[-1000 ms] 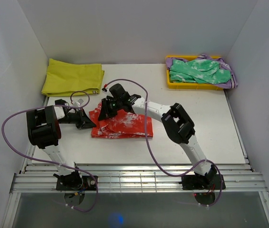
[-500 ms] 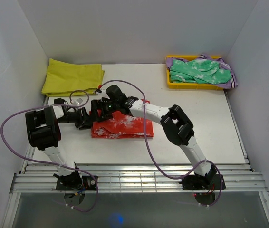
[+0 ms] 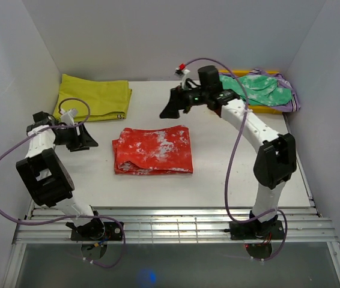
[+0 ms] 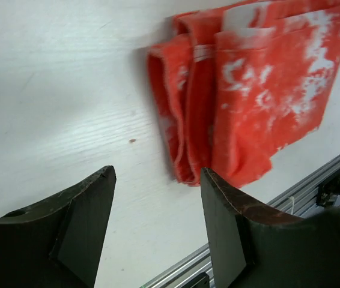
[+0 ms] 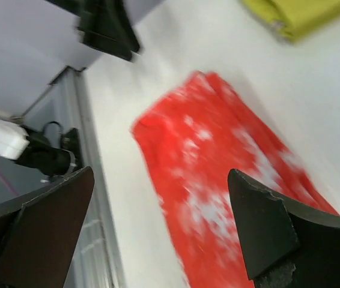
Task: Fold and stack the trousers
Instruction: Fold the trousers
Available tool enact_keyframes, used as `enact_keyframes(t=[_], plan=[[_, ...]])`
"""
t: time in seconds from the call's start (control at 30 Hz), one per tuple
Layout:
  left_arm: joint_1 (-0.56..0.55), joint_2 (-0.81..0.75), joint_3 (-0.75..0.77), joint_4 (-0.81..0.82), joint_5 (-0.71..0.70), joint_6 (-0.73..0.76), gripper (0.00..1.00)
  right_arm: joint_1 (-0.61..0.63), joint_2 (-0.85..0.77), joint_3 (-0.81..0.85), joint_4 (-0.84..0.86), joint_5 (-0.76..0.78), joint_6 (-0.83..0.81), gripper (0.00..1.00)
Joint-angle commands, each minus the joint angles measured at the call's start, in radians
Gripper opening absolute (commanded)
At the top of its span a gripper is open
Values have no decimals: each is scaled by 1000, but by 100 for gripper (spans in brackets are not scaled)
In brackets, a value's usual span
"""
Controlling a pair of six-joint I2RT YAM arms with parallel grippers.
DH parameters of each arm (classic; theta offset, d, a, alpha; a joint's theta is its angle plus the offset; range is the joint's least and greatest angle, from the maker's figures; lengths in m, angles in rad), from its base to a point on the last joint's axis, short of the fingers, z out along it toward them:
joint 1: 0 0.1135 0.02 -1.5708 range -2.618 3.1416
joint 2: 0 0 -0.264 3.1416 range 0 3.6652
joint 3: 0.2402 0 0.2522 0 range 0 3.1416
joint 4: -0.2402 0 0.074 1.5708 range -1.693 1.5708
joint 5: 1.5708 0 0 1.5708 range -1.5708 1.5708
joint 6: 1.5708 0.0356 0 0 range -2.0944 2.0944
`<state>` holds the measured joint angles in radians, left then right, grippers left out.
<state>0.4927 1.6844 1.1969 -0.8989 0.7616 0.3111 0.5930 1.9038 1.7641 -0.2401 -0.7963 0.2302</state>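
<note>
On the bench (image 3: 230, 171) middle, folded trousers (image 3: 153, 150) lie flat. Left tool (image 3: 89, 141) is spread wide, empty, near their left edge. Right tool (image 3: 166, 111) is spread wide, empty, touching nothing.

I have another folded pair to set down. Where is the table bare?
Widest patch: the table right of the trousers, up to the right arm. A narrower strip lies between the trousers and the front rail. Crowded: back left, with the yellow cloth and the left arm's fingers; back right, with the bin of green clothing.
</note>
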Motion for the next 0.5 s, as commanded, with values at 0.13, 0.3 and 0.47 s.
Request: enact_keyframes(t=[0.13,0.3,0.47], plan=[[-213,-100,-2,67,81,-101,68,-265,-129,-291,-310,69,-373,97],[-331,-62,-28,199,-63,-217,67,-358,-123,-425,-315,74,-391,99],[-375,-3,-17,230,-128,-267,60,-361,-85,-501,-231,54,-373,96]])
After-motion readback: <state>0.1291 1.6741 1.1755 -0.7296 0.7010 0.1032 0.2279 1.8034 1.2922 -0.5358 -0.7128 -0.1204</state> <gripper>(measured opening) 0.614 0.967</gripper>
